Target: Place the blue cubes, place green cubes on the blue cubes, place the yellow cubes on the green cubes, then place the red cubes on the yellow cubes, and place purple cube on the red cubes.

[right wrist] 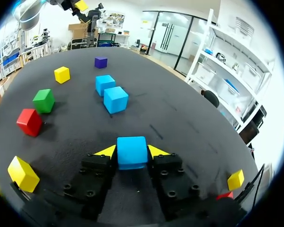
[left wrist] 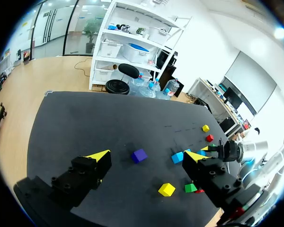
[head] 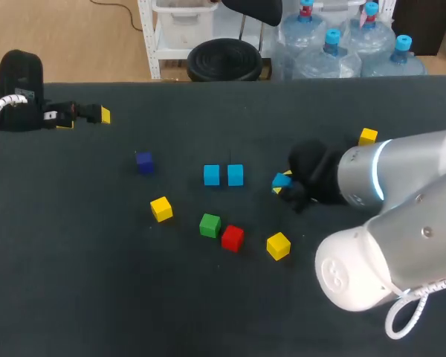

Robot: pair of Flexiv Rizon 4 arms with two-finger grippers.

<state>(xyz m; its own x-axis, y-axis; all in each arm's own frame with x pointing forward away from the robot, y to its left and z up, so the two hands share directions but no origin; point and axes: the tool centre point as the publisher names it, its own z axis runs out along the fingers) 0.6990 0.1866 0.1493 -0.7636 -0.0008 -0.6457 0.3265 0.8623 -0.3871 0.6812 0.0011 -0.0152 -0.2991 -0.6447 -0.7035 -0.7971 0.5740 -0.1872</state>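
**Right fingers** (right wrist: 156, 151): closed on a blue cube (right wrist: 131, 151). One yellow tip bears on each of two opposite faces, and the cube sits square between them. Whether it is clear of the worktop (right wrist: 180, 109) cannot be determined.

**Left fingers** (left wrist: 98, 155): spread wide with nothing between them, well apart from the cubes.

**Position of items, from the right fingers:**
- Two more blue cubes (right wrist: 116, 99) lie ahead, just beside each other.
- The purple cube (right wrist: 101, 62) lies further ahead of that pair.
- A green cube (right wrist: 43, 100) and a red cube (right wrist: 29, 121) sit off to one side, near each other.
- One yellow cube (right wrist: 62, 74) lies beyond them, and a second yellow cube (right wrist: 22, 173) lies close beside the finger mounts.
- A third yellow cube (right wrist: 235, 179) lies on the opposite side.

**Handling assessment:** The held cube appears rigid, small and light, with flat, smooth faces and crisp edges. It should neither deform nor break. The likelier fault is slipping or twisting if it is pinched near an edge. The present hold, centred on opposite faces, is judged sound.

**Surface and room:** The worktop is dark, matt and level, so it probably offers fair friction and a stable seat. Open space lies beside the blue pair, sufficient in my judgement to set this cube down without disturbing the others.
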